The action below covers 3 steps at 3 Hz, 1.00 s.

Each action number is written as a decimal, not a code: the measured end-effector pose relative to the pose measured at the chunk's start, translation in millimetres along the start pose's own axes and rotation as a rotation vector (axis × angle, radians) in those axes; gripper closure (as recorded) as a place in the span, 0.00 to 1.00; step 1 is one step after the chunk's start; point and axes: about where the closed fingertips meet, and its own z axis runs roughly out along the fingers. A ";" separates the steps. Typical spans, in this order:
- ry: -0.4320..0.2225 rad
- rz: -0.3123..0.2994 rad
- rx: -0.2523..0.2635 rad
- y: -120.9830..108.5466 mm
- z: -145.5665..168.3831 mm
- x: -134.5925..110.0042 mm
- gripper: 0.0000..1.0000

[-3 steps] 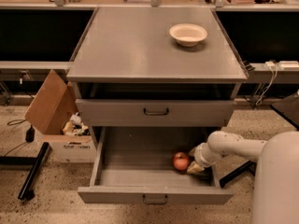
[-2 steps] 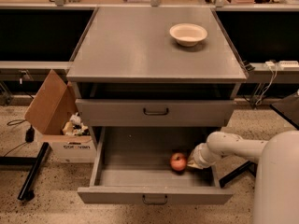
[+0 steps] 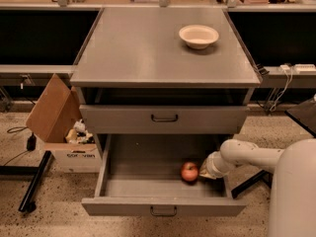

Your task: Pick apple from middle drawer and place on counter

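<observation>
The grey cabinet (image 3: 163, 107) stands as it did, its broad worktop (image 3: 143, 48) bare but for the bowl toward the back right, and nothing on it has moved in the last second. Below the closed upper drawer front (image 3: 164, 118), the middle drawer (image 3: 143, 174) is pulled well out, and it has not slid either way. The robot's white arm (image 3: 252, 156) reaches in over the drawer's right wall from the right, much as a moment ago. The cream bowl (image 3: 198, 36) sits where it was, toward the far right of the worktop. The hand (image 3: 203, 171) is down inside the drawer, just beside the apple (image 3: 189, 172) on its right, touching it or very nearly. From here I cannot tell whether the hand is spread or closed, and it does not look wrapped around the fruit. The apple rests on the drawer floor toward the front right, and it has hardly shifted, perhaps nudged a hair. To my eye that means no grasp has been made yet. The pick is still at the lining-up stage, with the lift and the carry up to the worktop all left to do.
</observation>
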 end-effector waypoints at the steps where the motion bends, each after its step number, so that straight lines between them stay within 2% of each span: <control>1: 0.009 0.015 0.008 0.5 -8.2 4.2 0.21; 2: 0.006 0.014 0.006 3.1 -14.4 1.8 0.01; 3: -0.044 0.011 -0.020 8.1 -14.6 -6.8 0.00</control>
